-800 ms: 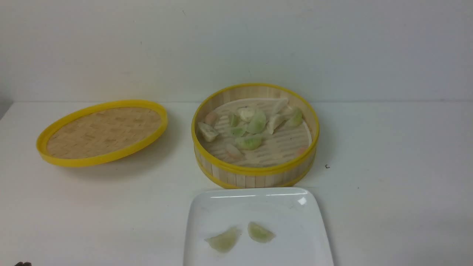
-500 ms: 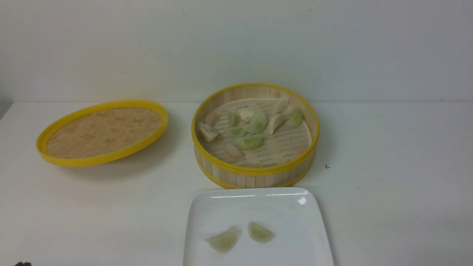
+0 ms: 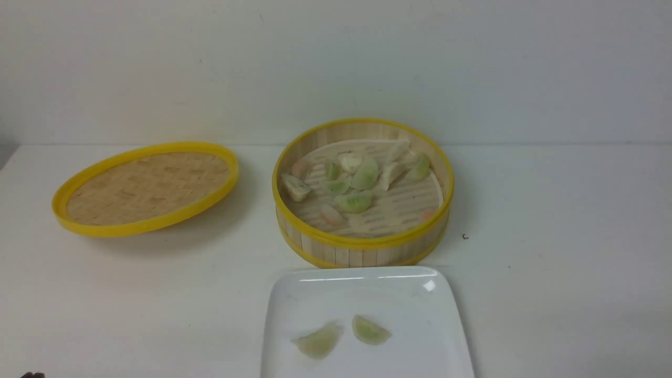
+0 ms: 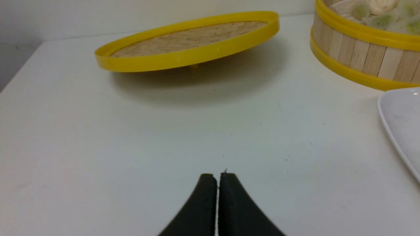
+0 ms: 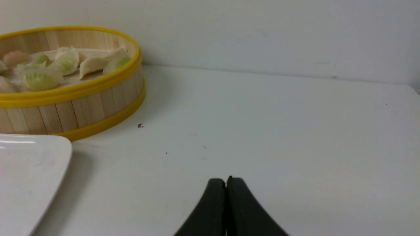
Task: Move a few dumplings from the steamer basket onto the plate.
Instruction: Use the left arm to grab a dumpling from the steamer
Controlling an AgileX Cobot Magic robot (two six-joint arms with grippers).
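The steamer basket [image 3: 362, 251] is sitting at mid-table: a round, deep ring of upright pale bamboo slats bound by glossy yellow rims, with a slatted floor. The dumplings [image 3: 363, 177] are lying loosely toward its far side. They are small, soft, translucent crescents in pale green, cream-white and pinkish-orange, several touching one another.

Just in front of the basket the plate [image 3: 367, 294] is resting on the matte white table [image 3: 551, 273]. It is glossy white and square with rounded corners, and its far edge is catching a highlight. On it the left green dumpling [image 3: 318, 341] and the right green dumpling [image 3: 370, 331] are lying close together without touching.

Well to the left of the basket, the lid [image 3: 147, 186] is sitting tilted, weave upward. It is a flat, shallow disc of herringbone bamboo inside a yellow rim. A small dark speck [image 3: 464, 237] is lying on the table to the right of the basket.

The left gripper [image 4: 218, 178] is pointing forward low over bare table, toward the lid, with its black curved fingers [image 4: 203, 203] pressed together on nothing. The right gripper [image 5: 226, 182] is doing the same to the right of the plate, its fingers clenched and empty.
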